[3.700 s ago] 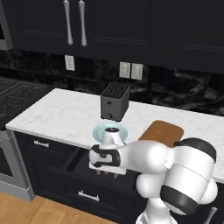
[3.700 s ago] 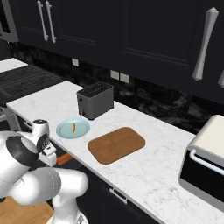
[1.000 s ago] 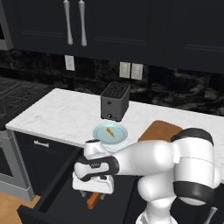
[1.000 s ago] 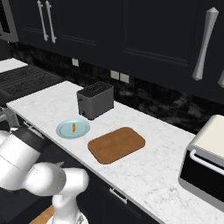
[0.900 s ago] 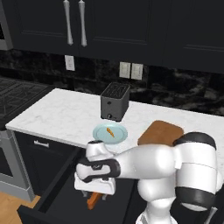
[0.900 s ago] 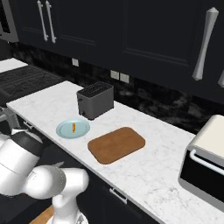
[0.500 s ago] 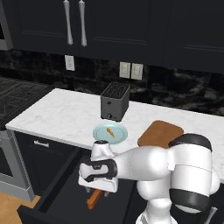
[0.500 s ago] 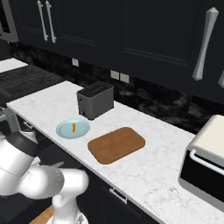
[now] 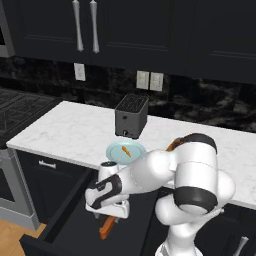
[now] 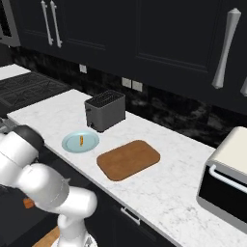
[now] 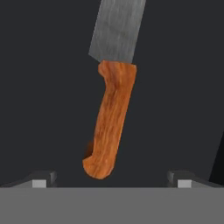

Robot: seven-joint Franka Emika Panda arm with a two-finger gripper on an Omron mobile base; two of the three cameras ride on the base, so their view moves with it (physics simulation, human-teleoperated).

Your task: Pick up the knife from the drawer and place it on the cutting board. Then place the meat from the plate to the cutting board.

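The knife (image 11: 109, 118) is lying flat on the dark floor of the open drawer (image 9: 65, 220), orange handle toward me, blade pointing away; my gripper (image 11: 111, 179) is hovering over the handle's butt with jaws spread wide, holding nothing; I am judging it best to centre on the handle's middle before closing; the cutting board (image 10: 128, 159) is waiting beside the plate (image 10: 72, 143) carrying the meat (image 10: 81, 140); no writing is readable.

My tool (image 11: 109, 179) hangs inside the pulled-out drawer (image 9: 60, 220), over the knife (image 11: 111, 100) lying on its floor. On the worktop (image 10: 159, 188) above, the plate (image 10: 80, 142) carries the meat (image 10: 81, 140) near the front edge, toaster (image 10: 104, 111) behind, cutting board (image 10: 128, 159) beside the plate.
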